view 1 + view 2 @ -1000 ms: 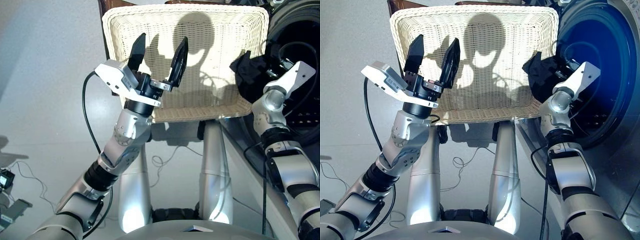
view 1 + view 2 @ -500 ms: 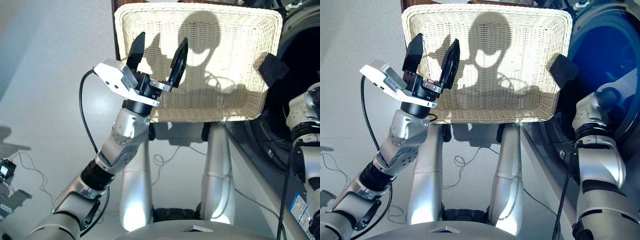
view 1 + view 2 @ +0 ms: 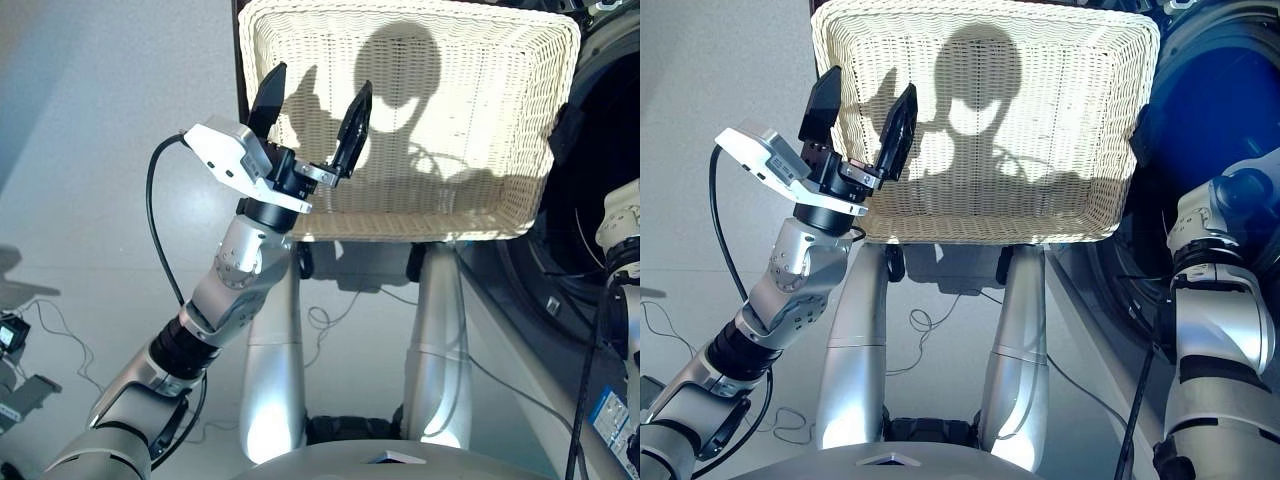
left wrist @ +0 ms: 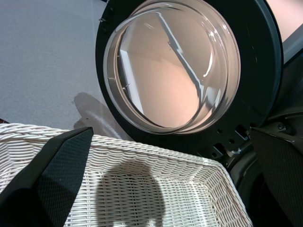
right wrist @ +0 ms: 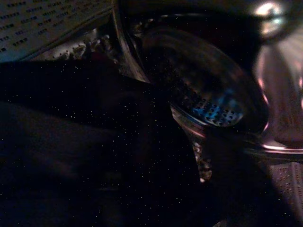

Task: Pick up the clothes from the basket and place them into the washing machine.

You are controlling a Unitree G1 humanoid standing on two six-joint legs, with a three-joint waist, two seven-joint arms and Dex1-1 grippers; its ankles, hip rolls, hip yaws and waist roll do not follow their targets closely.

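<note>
Basket [image 3: 500,120] bare, left end effector [image 3: 305,115] wide open (holding nothing)

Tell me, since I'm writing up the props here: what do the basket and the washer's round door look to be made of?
The basket looks like cream-white woven wicker or a similar fibre, matte: its weave shows in rows on floor and rim. The door of the washing machine seems to be clear glossy glass or plastic, which cannot be told apart, in a black, likely plastic ring; it shows bright reflections.

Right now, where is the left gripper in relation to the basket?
In the eye views, the left gripper hangs open over the near-left corner of the basket, on the robot's left, touching nothing.
</note>
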